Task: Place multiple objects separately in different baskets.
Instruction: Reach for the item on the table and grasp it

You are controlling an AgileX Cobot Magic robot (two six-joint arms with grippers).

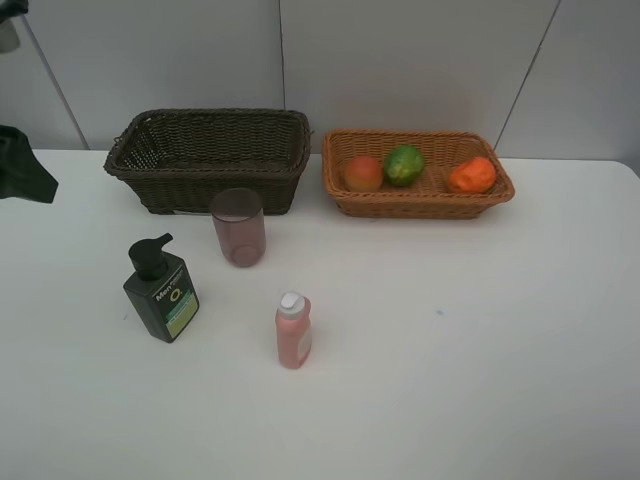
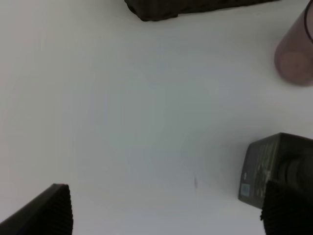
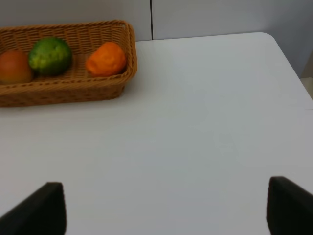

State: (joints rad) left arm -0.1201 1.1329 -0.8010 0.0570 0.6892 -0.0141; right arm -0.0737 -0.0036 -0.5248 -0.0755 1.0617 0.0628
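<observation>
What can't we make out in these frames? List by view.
- Dark basket, high view: its front wall and shadow hide much of the floor, so what it holds is unclear.
- Pump bottle, left wrist: cut off by the frame edge; label blurred.
- Cup, left wrist: cut off by the edge.
- Pink bottle, high view: label too small to read.
- Peach, right wrist: cut off by the edge.

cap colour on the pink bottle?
White. The cap on the pink bottle shows best in the exterior high view.
</observation>
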